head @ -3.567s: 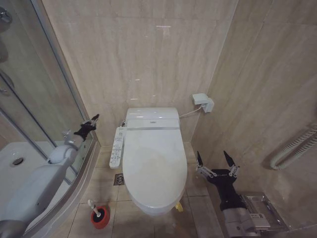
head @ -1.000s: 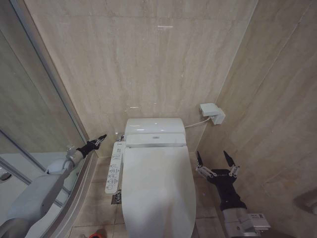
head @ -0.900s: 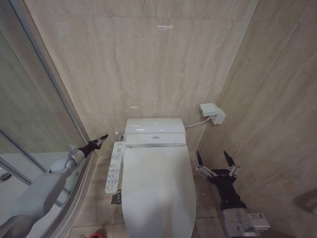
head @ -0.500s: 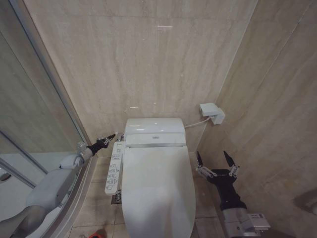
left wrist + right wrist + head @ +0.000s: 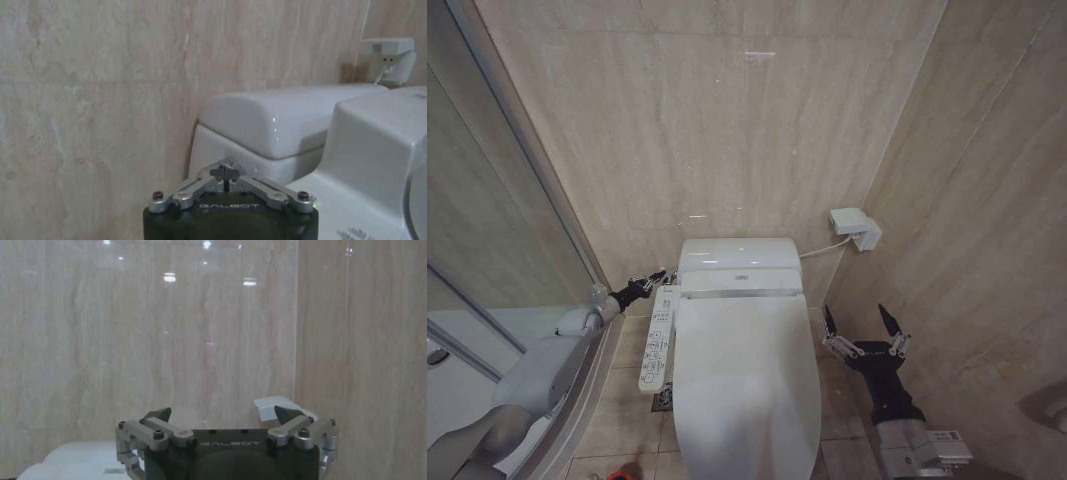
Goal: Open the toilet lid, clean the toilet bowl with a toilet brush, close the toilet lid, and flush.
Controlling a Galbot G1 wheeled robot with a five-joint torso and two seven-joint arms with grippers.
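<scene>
The white toilet lid (image 5: 745, 385) lies shut, hiding the toilet bowl. Behind it sits the white rear housing (image 5: 739, 262) (image 5: 280, 122). My left gripper (image 5: 657, 276) is shut with nothing in it. It hovers at the toilet's rear left corner, just above the far end of the side control panel (image 5: 658, 335). In the left wrist view the joined fingertips (image 5: 227, 173) point at the side of the housing. My right gripper (image 5: 862, 322) (image 5: 222, 414) stands open and level beside the toilet's right side, holding nothing. The toilet brush is out of view but for its red base at the bottom edge of the head view.
A glass shower screen (image 5: 497, 240) runs close along the left arm. A white wall box (image 5: 855, 228) (image 5: 389, 57) (image 5: 277, 406) with a cable hangs on the tiled wall at the right. A floor drain (image 5: 664, 398) lies left of the toilet.
The head view rose and closed in on the toilet since the earliest frame. Over the last second my left gripper moved right, up to the toilet's rear left corner. The right arm stayed put.
</scene>
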